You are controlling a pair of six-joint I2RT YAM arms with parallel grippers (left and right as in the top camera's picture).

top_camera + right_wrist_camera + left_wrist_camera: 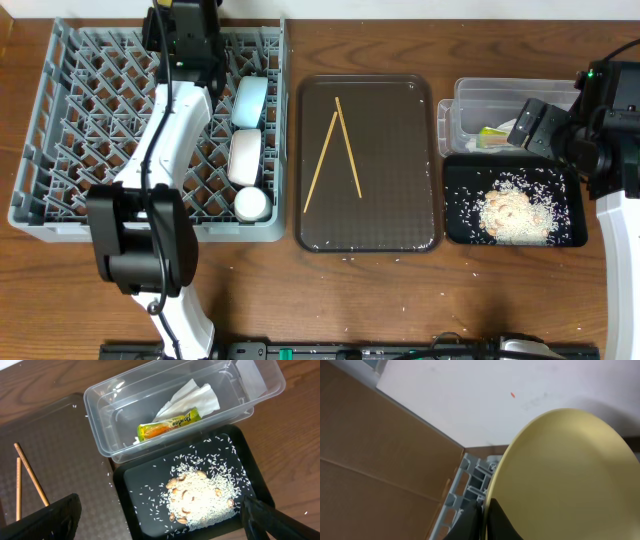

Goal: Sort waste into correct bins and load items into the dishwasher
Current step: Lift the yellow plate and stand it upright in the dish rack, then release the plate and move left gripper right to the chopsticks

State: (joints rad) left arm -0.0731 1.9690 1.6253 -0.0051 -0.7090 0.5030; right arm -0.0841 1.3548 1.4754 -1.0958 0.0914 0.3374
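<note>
Fingers [467, 527] of the left gripper [483, 520] clamp the yellow plate's [570, 475] rim at the dish rack [470, 477]; overhead hides it behind the arm [175, 120]; right gripper's [160, 517] spread wide, empty, by the black tray [135, 477].

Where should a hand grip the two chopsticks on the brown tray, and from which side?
Probably from straight above, near the far end where the chopsticks converge: one pinch could catch both. They lie flat on the brown tray, so close across the thin shafts.
</note>
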